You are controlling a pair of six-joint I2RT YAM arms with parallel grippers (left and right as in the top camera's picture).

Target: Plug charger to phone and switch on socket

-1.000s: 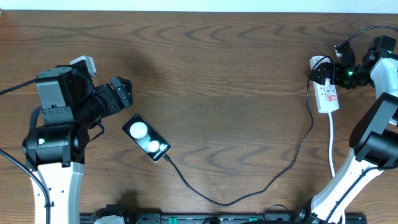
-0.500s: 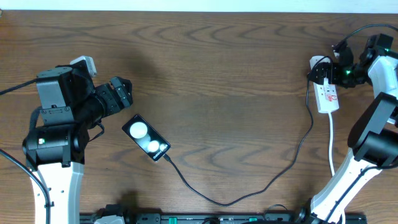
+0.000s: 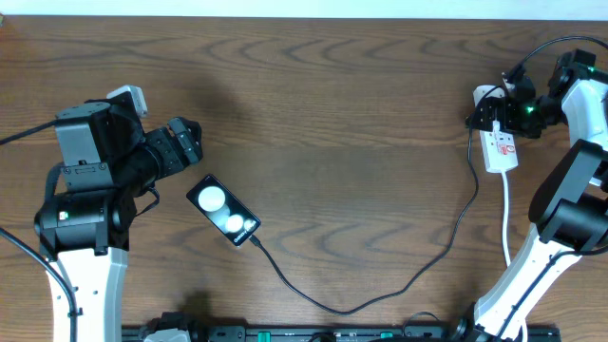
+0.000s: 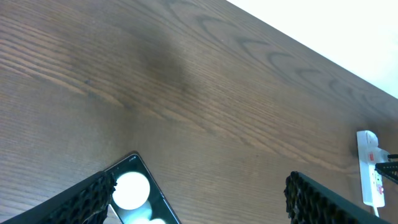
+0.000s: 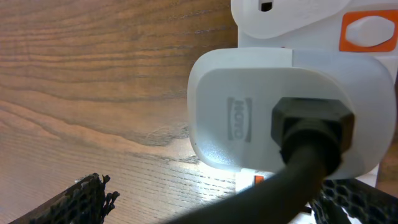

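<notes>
The desk (image 3: 342, 114) is of dark brown wood with clear grain. A black phone (image 3: 223, 211) lies flat on its left part, turned at an angle. A thin black cable (image 3: 380, 296) goes from the phone's near end in a long curve to the white power strip (image 3: 500, 142) at the far right. A thick white cord (image 3: 506, 223) runs from the strip toward the near edge.

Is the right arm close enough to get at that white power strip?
Probably yes: the right pincer hangs open right at the socket, beside its white plug, with nothing in between.
</notes>
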